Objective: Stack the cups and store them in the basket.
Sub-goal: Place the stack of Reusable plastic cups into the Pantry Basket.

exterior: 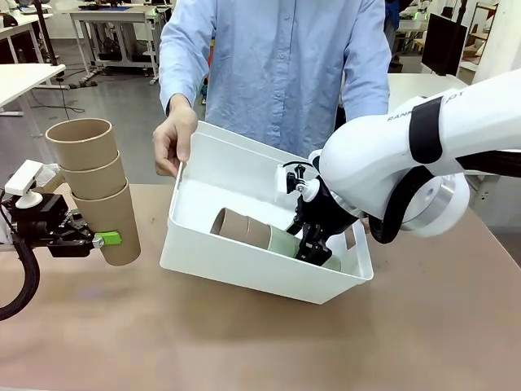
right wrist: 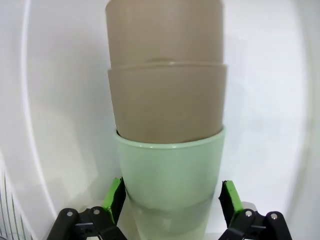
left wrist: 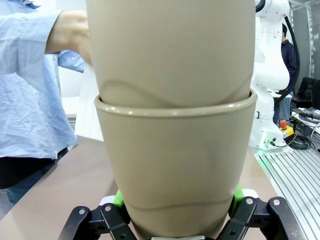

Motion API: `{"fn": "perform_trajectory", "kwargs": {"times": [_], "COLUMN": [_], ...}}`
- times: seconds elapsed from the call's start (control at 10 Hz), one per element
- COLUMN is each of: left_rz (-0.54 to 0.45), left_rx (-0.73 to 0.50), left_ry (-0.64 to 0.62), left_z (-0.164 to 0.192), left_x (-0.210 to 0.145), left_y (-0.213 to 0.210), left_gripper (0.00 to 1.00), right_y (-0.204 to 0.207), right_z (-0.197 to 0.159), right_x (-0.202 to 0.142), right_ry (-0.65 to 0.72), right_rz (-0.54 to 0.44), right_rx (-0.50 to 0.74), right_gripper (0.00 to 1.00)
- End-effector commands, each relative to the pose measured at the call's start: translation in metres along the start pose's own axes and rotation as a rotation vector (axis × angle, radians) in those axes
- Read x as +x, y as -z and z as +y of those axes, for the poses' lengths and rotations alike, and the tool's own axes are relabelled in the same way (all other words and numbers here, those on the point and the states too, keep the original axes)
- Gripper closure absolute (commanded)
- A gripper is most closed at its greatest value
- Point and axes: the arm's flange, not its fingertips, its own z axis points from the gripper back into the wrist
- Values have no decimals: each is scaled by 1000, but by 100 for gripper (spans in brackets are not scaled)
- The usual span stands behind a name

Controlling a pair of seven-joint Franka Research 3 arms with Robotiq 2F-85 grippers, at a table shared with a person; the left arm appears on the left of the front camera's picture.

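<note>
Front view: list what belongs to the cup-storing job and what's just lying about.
Job: tan cup stack in left gripper; mint-and-tan cup stack; basket; right gripper; person's hand on basket rim.
Lying about: background tables; monitor.

The cups (exterior: 94, 191) are tan-brown, one cup (right wrist: 170, 185) pale mint green; the basket (exterior: 244, 273) is white, the person's shirt (exterior: 277, 65) light blue, the table (exterior: 244, 350) brown.

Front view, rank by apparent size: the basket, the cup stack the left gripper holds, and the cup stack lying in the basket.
1. basket
2. tan stack in the left gripper, though nearer the camera, so unsure
3. lying stack, partly behind the right gripper
</note>
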Motion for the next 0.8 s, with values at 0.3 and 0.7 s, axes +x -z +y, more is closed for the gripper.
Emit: {"fn": "perform_trajectory", "kwargs": {"times": [0.3, 0.7], "left_rz": [-11, -11], "left_rx": [-3, -3], "left_ry": [9, 9], "left_z": [-1, -1], "left_x": [3, 3], "left_y": [0, 0], "left_gripper": [16, 16], "right_y": [-70, -194], "right_z": [-4, -8], "right_x": [-20, -63], "right_ry": [109, 195], "right_rz": [-69, -293], "right_rx": [-32, -83], "right_gripper": [0, 0]}}
